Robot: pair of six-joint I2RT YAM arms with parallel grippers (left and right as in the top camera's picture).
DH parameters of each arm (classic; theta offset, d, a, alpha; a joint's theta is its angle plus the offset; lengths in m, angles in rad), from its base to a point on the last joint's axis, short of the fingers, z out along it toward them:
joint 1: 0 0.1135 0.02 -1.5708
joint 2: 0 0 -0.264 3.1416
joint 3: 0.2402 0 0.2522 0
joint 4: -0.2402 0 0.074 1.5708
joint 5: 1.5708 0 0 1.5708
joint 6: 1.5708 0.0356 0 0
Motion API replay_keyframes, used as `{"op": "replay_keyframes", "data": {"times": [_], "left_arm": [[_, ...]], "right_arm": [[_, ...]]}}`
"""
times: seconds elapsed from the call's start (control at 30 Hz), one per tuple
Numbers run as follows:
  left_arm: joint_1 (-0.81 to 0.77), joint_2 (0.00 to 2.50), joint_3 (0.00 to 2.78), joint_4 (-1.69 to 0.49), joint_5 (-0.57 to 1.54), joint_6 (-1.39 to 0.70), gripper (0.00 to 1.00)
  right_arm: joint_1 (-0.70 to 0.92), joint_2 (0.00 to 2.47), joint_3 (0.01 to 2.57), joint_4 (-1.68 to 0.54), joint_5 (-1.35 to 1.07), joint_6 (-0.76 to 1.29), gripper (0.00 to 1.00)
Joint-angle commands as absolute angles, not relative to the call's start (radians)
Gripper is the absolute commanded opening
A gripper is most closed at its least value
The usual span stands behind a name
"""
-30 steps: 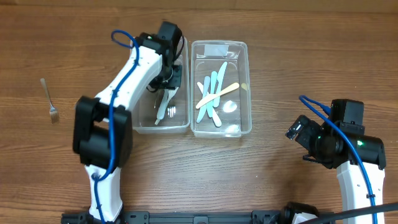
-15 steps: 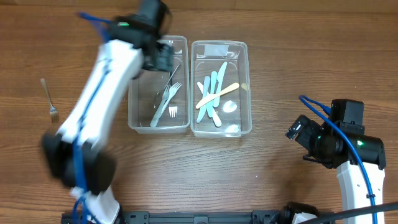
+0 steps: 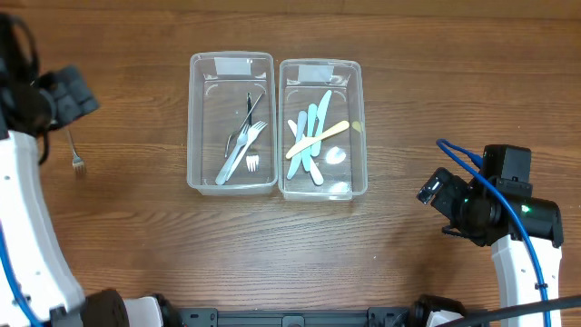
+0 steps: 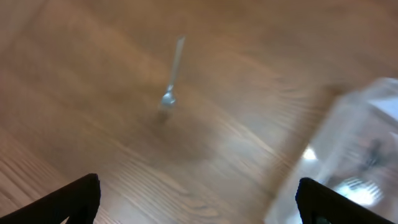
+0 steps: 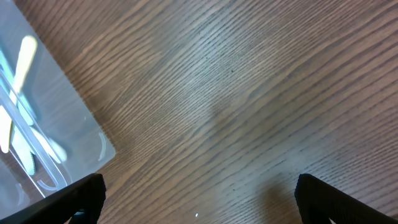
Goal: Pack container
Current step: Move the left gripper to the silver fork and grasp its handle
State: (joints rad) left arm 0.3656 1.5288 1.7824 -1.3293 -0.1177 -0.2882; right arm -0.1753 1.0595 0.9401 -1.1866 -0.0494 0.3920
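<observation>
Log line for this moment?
left gripper: open, empty, near loose fork | right gripper: open, empty | left container: metal forks | right container: plastic cutlery

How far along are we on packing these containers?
Done: silver metal forks lie in the left clear plastic container, blue and cream plastic cutlery in the right clear container. In hand: nothing; the left hand hangs open near one loose metal fork on the wooden table, the right hand open, idle. Left: that fork, probably bound for the left container.
</observation>
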Motion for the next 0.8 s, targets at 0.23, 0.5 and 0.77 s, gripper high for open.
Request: {"op": "replay_keyframes", "data": {"times": [0.23, 0.5, 0.77], "left_arm": [[0.589, 1.587, 1.345, -0.971, -0.017, -0.136, 1.00], [0.628, 1.762, 1.345, -0.839, 0.053, -0.044, 1.00], [0.628, 1.930, 1.402, -0.785, 0.045, 0.005, 1.00]], "right_arm": [[-0.172, 1.056, 0.942, -1.184, -0.062, 0.387, 1.00], [-0.172, 1.056, 0.942, -1.184, -0.062, 0.387, 1.00], [-0.172, 1.056, 0.942, -1.183, -0.062, 0.387, 1.00]]}}
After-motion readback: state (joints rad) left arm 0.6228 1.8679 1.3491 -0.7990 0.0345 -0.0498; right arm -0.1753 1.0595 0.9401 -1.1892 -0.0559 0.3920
